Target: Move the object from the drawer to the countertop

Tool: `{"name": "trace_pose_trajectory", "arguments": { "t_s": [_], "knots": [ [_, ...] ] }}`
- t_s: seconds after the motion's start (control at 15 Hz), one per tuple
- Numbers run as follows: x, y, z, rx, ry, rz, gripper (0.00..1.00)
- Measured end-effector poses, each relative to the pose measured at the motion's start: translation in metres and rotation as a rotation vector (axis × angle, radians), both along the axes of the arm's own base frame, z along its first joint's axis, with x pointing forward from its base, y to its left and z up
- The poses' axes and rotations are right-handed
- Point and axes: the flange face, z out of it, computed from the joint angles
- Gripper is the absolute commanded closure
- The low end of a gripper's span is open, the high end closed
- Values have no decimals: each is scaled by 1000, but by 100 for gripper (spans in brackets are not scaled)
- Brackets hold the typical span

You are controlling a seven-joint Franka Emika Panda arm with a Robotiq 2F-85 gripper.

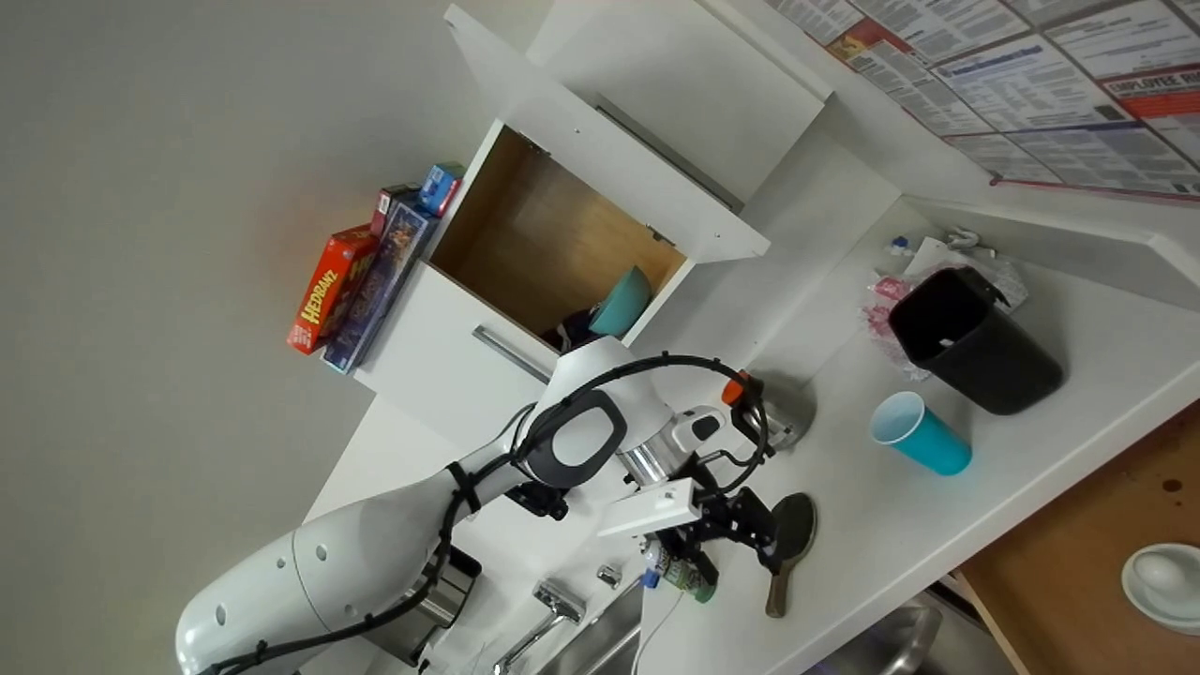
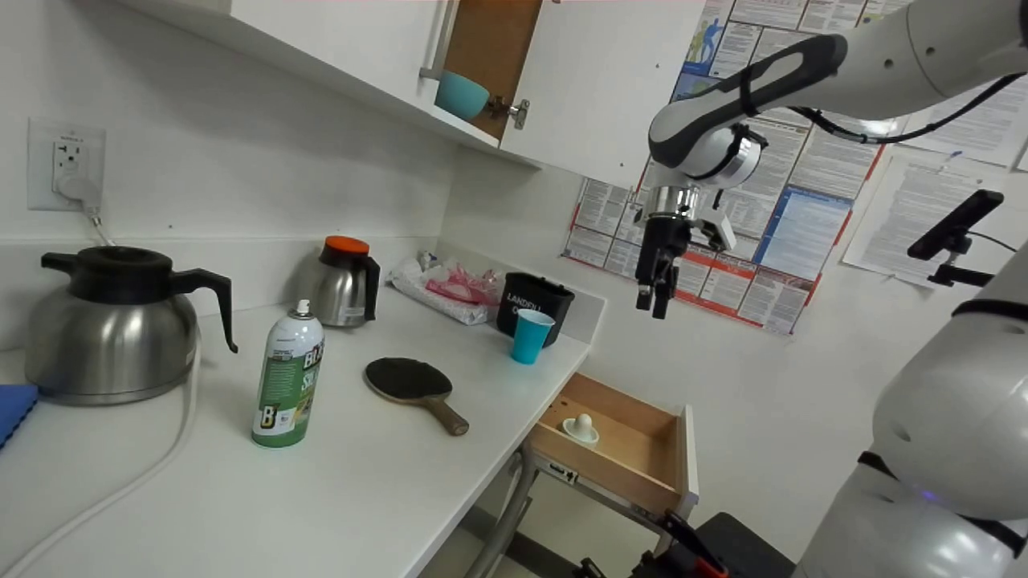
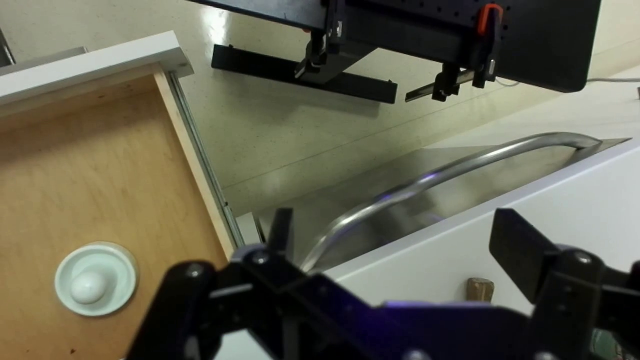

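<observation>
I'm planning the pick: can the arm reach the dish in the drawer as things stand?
Probably yes: the drawer is pulled open, nothing appears to block the way down to the dish, and the gripper is open and empty, though it must first move over.

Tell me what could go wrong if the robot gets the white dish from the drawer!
The egg-shaped object, if loose, might roll out if the white dish tilts. The open gripper might bump the drawer reaching in. Crossing to the countertop, it could knock over the blue cup standing there.
</observation>
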Motion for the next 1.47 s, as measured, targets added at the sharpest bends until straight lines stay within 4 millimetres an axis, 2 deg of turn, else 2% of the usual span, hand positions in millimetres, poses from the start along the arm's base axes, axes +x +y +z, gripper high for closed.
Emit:
{"name": "trace_pose_trajectory", "arguments": {
  "t_s": [0.2,0.47,0.67,0.87,1.07,1.13,1.47],
  "knots": [
    [6,-18,-4,-50,-43,-22,0],
    [16,-72,-27,-137,-128,-110,0],
    [23,-112,-58,-205,-199,-209,0],
    [32,-142,-103,-260,-225,-312,0],
    [43,-155,-149,-299,-192,-364,0],
    [46,-157,-154,-302,-186,-364,0],
    [51,-158,-153,-308,-191,-369,0]
  ]
}}
